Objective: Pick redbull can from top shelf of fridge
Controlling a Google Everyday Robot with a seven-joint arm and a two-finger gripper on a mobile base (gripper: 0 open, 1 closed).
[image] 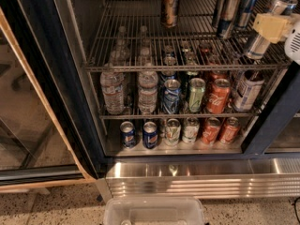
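The fridge [262,130] stands open with its dark blue frame. My gripper [273,26], with cream fingers, reaches in from the right edge and is shut on a redbull can [258,45]. The can is tilted, its silver top [283,2] leaning right, and it sits just above the right end of the top shelf [140,41]. Three more redbull cans [233,12] stand at the back right of that shelf. A wider brown-gold can [169,6] stands at the back middle.
The middle rack holds water bottles [112,90] and soda cans [218,95]. The bottom rack holds more cans [150,134]. The glass door [28,102] stands open at left. The ribbed steel base [201,177] lies below, with a clear plastic bin [154,212] in front.
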